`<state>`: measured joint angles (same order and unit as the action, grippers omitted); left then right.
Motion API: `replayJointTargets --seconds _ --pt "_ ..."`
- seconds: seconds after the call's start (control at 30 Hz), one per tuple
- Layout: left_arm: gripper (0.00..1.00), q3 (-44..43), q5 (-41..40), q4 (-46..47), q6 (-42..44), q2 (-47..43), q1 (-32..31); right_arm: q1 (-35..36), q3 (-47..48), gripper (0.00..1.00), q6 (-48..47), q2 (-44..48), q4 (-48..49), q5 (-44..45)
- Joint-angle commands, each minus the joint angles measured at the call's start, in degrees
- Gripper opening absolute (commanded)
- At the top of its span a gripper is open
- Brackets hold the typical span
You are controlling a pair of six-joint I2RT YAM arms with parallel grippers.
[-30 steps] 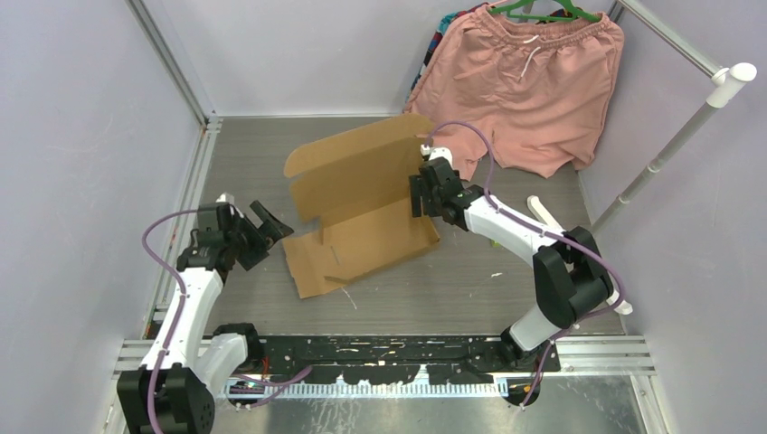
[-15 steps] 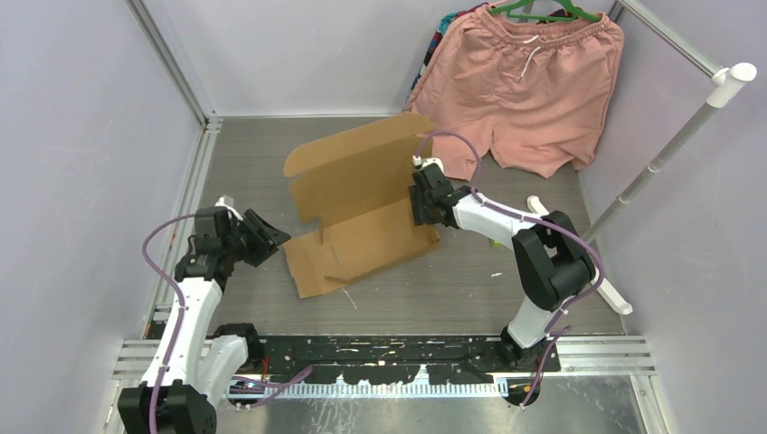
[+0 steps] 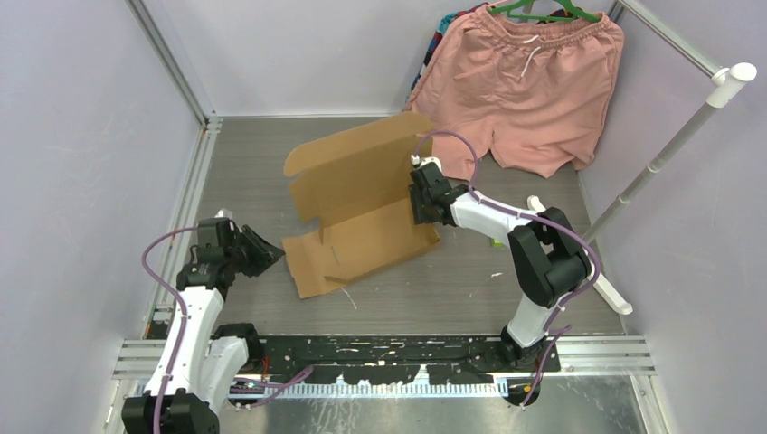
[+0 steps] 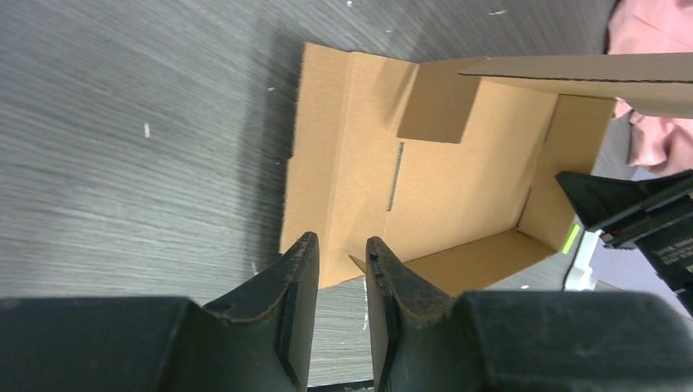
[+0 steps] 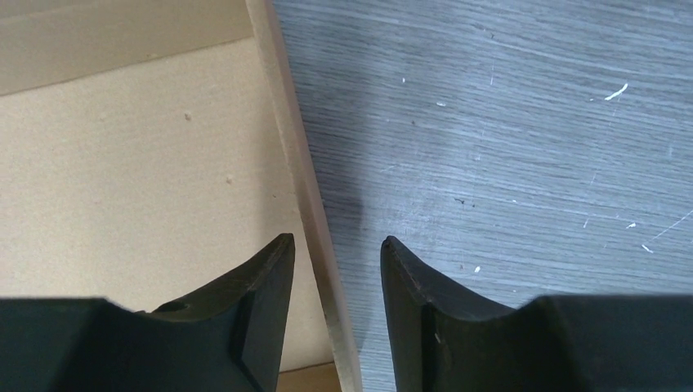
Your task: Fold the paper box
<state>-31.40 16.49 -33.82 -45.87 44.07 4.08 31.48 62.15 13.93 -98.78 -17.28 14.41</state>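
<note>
Right gripper (image 5: 335,247) is sitting with its jaws apart, straddling the edge of the upright right-hand wall of the paper box (image 3: 357,212). The cardboard edge is running between the two fingers (image 5: 261,294), nearer that one in the wrist view, and I can't tell if either pad is actually pressing on it. Left gripper (image 4: 340,245) is showing only a narrow gap between its jaws, with nothing in it. It is pointing at the box from the left, just beside the near-left flap and not visibly touching. The box is lying mid-table (image 3: 470,271), half formed. Its base panel and slotted left flap are lying flat on the grey surface, the big back panel is standing up on the far side with its top flap leaning over, and a small tab is folding inward at the back-left corner in the left wrist view. The pink shorts (image 3: 534,86) are hanging from a green hanger (image 3: 541,9) in the far-right corner, behind the box. A white pole (image 3: 674,140) is leaning along the right side.
</note>
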Motion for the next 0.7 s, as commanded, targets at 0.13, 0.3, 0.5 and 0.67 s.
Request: replayJointTargets --seconds 0.13,0.3,0.5,0.67 --pt "0.30 4.43 -4.05 -3.34 -1.15 -2.00 0.68 0.11 3.21 0.48 0.48 0.19 0.57 1.02" --pt "0.19 6.90 -3.66 -2.15 -4.26 0.41 0.69 0.10 3.09 0.43 0.63 0.08 0.25 1.73" --pt "0.18 7.84 -5.90 -2.07 -4.91 0.06 0.72 0.14 3.14 0.42 1.00 -0.05 -0.03 1.56" --pt "0.16 11.07 -7.06 2.17 -7.00 -0.29 0.67 0.15 3.33 0.42 1.16 -0.25 -0.11 1.48"
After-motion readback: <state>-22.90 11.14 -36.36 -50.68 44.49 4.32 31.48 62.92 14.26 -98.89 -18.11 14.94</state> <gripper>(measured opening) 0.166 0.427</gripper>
